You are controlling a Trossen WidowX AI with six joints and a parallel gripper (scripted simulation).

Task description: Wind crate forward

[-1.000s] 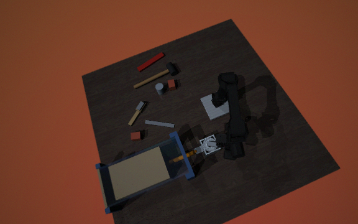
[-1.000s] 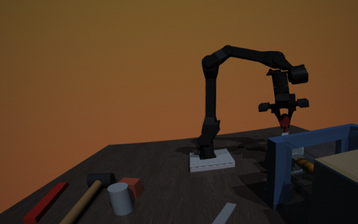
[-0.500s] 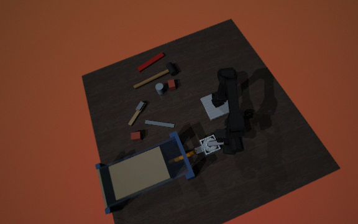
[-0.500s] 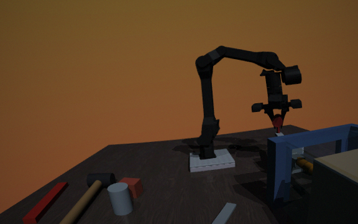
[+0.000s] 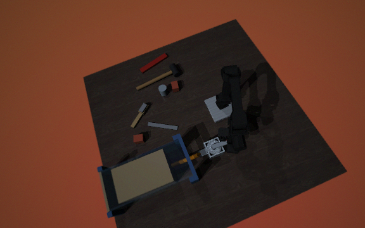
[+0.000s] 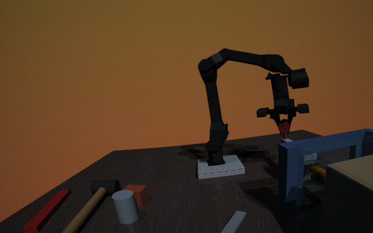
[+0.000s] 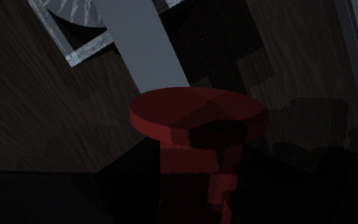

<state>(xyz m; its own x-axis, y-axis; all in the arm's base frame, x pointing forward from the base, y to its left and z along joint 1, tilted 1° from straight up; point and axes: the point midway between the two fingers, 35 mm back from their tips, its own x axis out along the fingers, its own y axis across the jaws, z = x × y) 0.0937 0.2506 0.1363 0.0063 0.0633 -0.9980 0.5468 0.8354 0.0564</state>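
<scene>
The crate sits flat inside the clear-panelled cubby, with a gap between its front and the blue frame at the mouth. An orange strap runs from the crate under the frame towards the winch. The handle's grey crank arm lies across the top of the winch. My gripper is shut on the handle's upright red knob, beside the winch on the side away from the cubby. The key is hidden.
A grey bar, a brush-like tool and a red block lie beside the cubby. Farther off are a mallet, a grey cylinder, another red block and a red bar.
</scene>
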